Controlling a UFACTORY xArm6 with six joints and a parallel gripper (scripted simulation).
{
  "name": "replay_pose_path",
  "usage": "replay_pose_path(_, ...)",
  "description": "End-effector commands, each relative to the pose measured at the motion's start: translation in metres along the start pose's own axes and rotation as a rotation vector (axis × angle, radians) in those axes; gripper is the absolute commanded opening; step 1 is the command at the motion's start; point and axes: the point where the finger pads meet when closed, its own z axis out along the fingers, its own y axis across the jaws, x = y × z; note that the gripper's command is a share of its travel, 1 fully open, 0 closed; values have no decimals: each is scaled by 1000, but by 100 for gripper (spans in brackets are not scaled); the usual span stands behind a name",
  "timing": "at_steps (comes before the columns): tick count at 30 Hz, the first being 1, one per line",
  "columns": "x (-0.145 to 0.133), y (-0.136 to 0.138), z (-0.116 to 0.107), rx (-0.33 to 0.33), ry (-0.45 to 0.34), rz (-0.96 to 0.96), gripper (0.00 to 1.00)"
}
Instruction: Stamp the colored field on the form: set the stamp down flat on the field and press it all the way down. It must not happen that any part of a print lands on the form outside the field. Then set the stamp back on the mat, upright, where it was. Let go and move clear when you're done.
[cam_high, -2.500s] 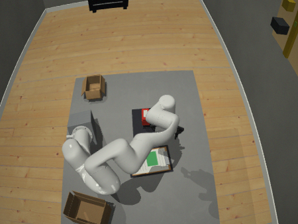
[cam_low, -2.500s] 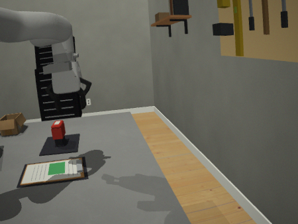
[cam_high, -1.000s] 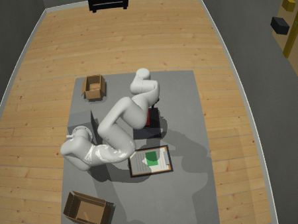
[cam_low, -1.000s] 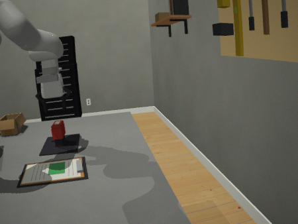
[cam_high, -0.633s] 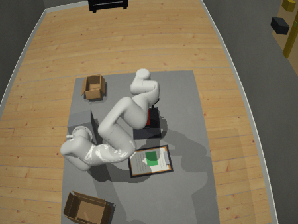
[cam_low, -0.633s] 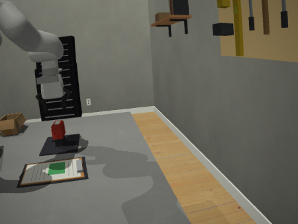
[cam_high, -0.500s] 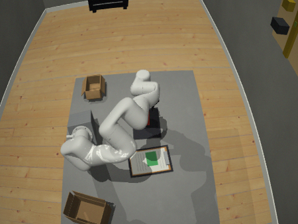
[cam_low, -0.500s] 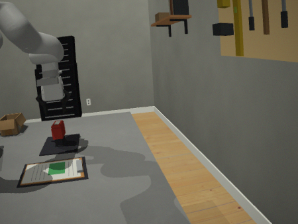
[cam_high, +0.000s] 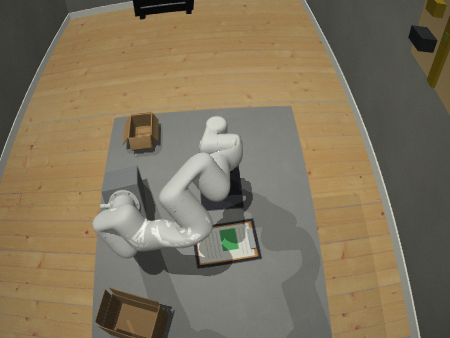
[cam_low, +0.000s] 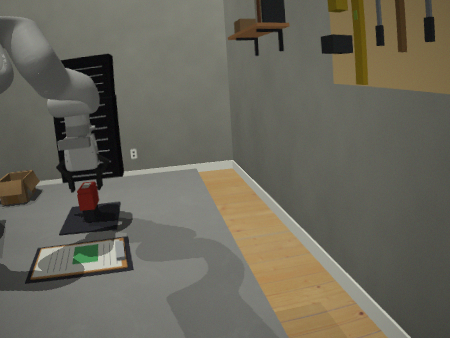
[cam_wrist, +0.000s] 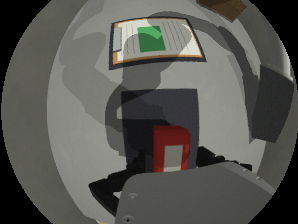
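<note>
A red stamp (cam_low: 88, 196) stands upright on a small dark mat (cam_low: 91, 218). It also shows in the wrist view (cam_wrist: 173, 149), seen from above with a pale top. My gripper (cam_low: 81, 181) is open and hangs just above the stamp, with its black fingers on either side of the stamp's top and nothing between them. The form lies on a clipboard (cam_low: 81, 258) in front of the mat, with a green field (cam_low: 85, 253) in its middle. The form shows in the top view (cam_high: 229, 241) and in the wrist view (cam_wrist: 156, 40). In the top view the arm hides the stamp.
An open cardboard box (cam_high: 141, 131) stands at the back left and another (cam_high: 131, 314) at the front left. A grey block (cam_high: 122, 186) holds the arm's base. A black slatted rack (cam_low: 90, 115) stands against the back wall.
</note>
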Motion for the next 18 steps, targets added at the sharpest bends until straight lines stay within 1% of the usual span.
replay_pose_path(1,-1,-2,18,4,-3,2,89)
replay_pose_path(6,-1,-2,29,4,-3,2,89)
replay_pose_path(18,-1,-2,32,4,-3,2,89)
